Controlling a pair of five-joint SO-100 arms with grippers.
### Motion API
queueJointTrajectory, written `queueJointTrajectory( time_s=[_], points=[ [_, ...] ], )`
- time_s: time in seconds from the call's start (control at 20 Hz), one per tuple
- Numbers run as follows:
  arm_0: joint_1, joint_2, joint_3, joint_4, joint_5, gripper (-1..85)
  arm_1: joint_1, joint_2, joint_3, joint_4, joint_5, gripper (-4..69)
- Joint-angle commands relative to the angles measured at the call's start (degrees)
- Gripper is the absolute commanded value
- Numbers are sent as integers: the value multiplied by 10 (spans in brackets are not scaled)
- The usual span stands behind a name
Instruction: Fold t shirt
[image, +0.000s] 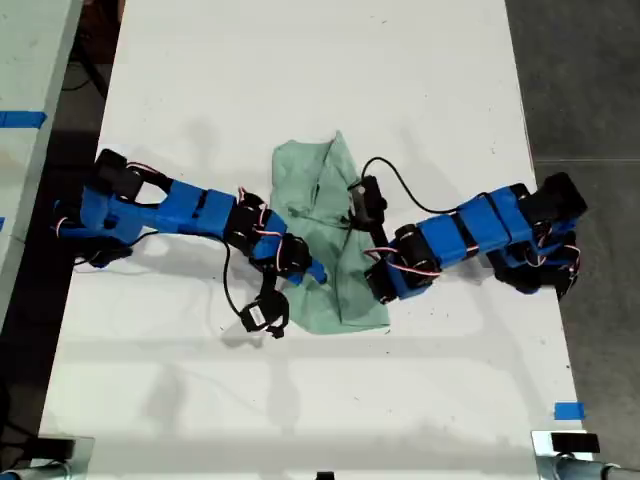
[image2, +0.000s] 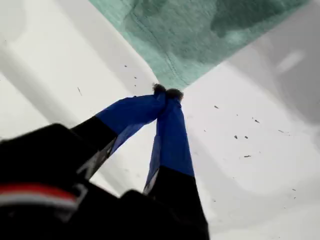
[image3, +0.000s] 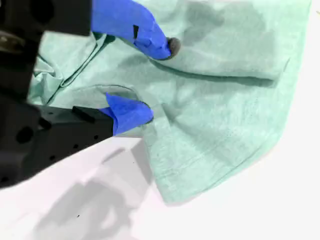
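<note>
Folds of the t shirt (image: 330, 235) hide under both arms.

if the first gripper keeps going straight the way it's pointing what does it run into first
Most likely the corner of the t shirt: my first gripper is shut, tips just short of that corner. Whether they already touch the white table is unclear.

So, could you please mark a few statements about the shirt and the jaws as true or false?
1. My first gripper has its jaws shut. True.
2. My second gripper has its jaws shut. False: they stand open over the shirt.
3. The shirt lies on a white table. True.
4. The shirt lies flat and smooth. False: it is wrinkled and bunched.
</note>
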Motion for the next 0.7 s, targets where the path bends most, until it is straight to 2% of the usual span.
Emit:
queueJointTrajectory(
  time_s=[0.0, 0.25, 0.35, 0.5, 0.65],
  points=[
    [6, -3, -49, 11, 6, 173, -8, 3, -34, 8, 2, -12],
    [11, -19, -49, 43, -18, 170, -14, -15, -40, -3, 4, -12],
    [22, -4, -48, 80, -39, 169, -20, -25, -44, -9, 7, -8],
    [40, 33, -32, 158, -91, 177, -25, -28, -44, -10, 9, 36],
    [50, 37, -33, 179, -106, 178, -25, -32, -44, -10, 10, 46]
  ],
)
